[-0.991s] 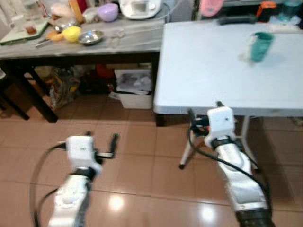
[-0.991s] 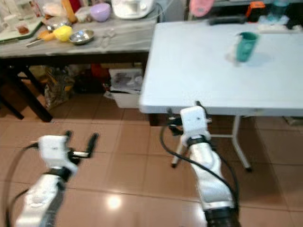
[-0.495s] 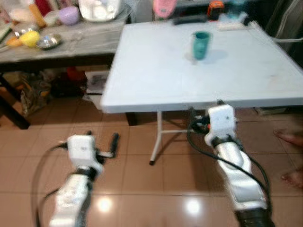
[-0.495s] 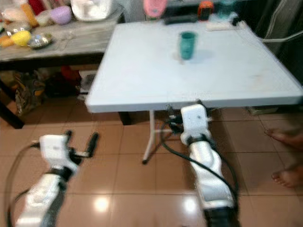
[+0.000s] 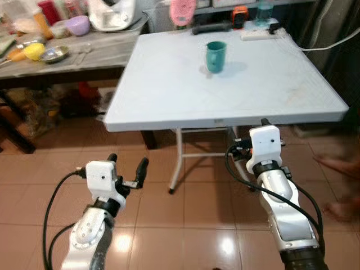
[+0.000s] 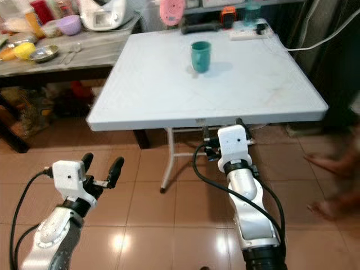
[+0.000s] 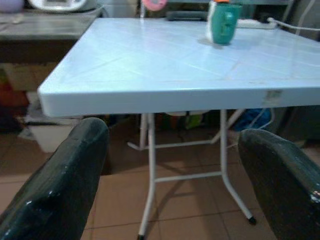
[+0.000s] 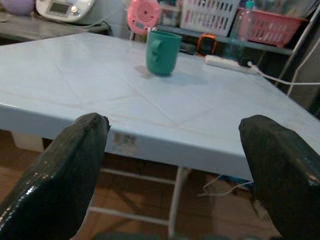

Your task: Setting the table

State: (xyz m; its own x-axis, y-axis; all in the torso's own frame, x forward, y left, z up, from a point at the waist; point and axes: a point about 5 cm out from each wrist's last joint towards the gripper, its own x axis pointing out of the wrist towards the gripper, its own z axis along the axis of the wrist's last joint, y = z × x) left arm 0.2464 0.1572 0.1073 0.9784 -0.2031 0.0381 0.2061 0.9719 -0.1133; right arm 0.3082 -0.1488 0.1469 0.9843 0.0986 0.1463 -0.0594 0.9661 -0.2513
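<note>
White square folding surface (image 5: 169, 84) carries one teal ceramic mug (image 5: 215, 56), upright, toward the far edge. Behind the mug: white power strip (image 5: 260, 34) and pink round fan (image 5: 180, 10). Left claw (image 5: 126, 165) is high over the tiled floor (image 5: 185, 214), short of the surface's near edge, fingers apart, empty. Right claw (image 8: 175, 150) just short of the near edge, fingers apart, empty, pointed toward the mug.

head stereo looking down, wrist views low, all sharing white table (image 5: 169, 84)
</note>
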